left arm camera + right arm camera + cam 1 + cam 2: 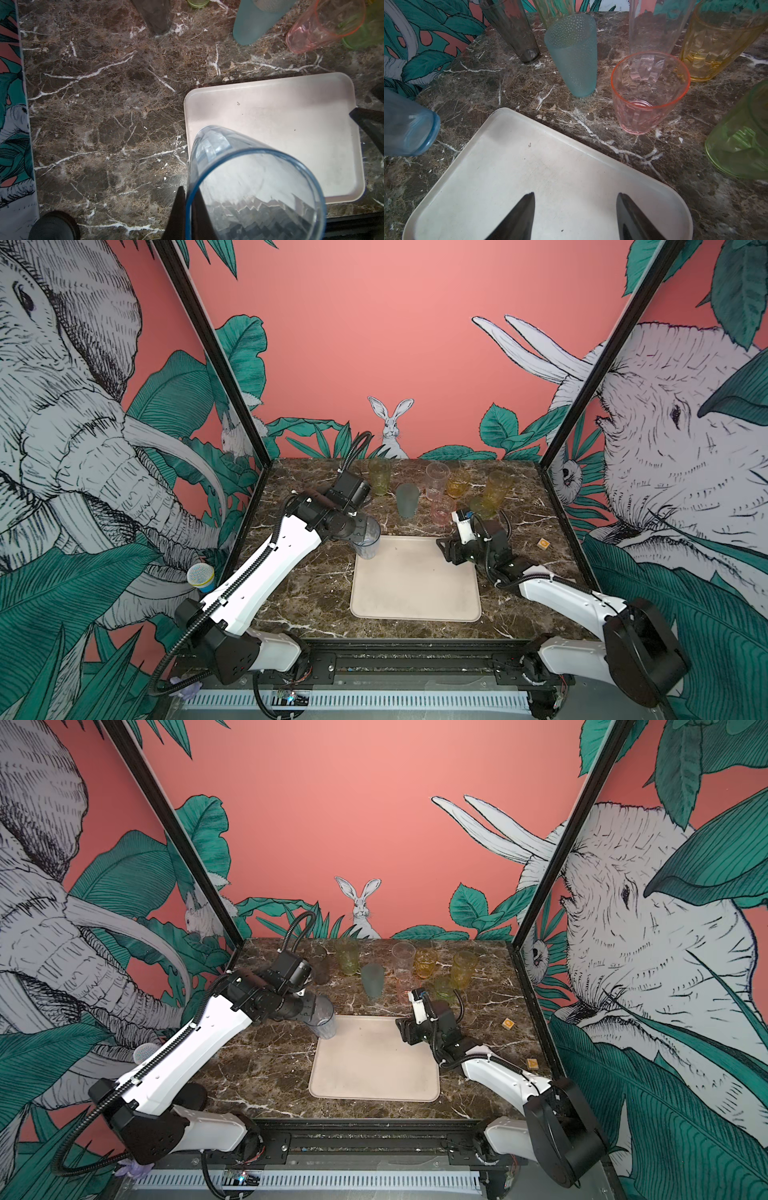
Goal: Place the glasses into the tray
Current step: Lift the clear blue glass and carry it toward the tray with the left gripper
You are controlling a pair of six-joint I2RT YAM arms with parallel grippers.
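Both top views high above the bench's [316, 585] near edge, looking down toward its far edge, sharing the whole bench, left wrist view close above the tray's [270, 116] far-left corner, right wrist view low over the tray, facing the far edge, sharing that corner

bluish glass [368, 545] over tray [415, 585] corner; other glasses [407, 499] behind
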